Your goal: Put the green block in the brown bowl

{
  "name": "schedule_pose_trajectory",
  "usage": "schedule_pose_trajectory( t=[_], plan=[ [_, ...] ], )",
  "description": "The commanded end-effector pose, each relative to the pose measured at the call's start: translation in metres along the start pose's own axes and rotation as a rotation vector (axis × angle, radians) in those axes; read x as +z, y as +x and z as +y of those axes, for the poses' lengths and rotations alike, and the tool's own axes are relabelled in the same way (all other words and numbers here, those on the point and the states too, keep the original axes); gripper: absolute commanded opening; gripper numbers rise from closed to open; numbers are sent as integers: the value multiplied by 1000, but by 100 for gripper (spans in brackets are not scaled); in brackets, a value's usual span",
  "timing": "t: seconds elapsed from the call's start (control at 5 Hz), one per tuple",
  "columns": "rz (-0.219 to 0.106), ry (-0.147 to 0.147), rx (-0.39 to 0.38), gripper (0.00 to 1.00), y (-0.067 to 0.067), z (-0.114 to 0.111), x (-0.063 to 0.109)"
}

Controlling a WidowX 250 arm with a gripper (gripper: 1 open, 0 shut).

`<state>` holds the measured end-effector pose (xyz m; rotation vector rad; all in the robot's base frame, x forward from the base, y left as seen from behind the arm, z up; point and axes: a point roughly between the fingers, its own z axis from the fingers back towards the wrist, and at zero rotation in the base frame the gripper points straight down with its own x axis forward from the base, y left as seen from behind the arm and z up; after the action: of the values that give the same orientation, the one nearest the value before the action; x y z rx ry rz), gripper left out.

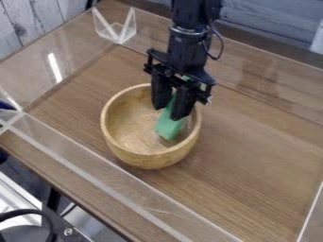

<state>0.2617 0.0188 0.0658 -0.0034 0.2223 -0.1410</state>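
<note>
The brown bowl [127,142], round light wood with thick walls, sits on the wooden table at the centre of the camera view. My black gripper [176,111] points down over the bowl's right half, shut on the green block [171,126]. The block hangs nearly upright between the fingers, its lower end down inside the bowl just within the right rim. Whether the block's end touches the bowl's floor I cannot tell. The fingers hide the block's upper part.
Clear acrylic walls [76,184] fence the wooden tabletop on the left, front and back. A small clear stand [116,26] sits at the back left. The dark arm rises behind the bowl.
</note>
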Motion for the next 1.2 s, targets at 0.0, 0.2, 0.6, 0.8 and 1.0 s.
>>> schedule_pose_trajectory(
  t=[0.0, 0.2, 0.6, 0.8, 1.0],
  plan=[
    [-36, 8, 2, 0, 3, 2, 9],
    [-37, 5, 3, 0, 3, 2, 9],
    [-55, -8, 19, 100, -1, 5, 20],
    [-85, -7, 25, 100, -5, 6, 34],
    [-158, -4, 39, 100, -11, 8, 58]
  ],
)
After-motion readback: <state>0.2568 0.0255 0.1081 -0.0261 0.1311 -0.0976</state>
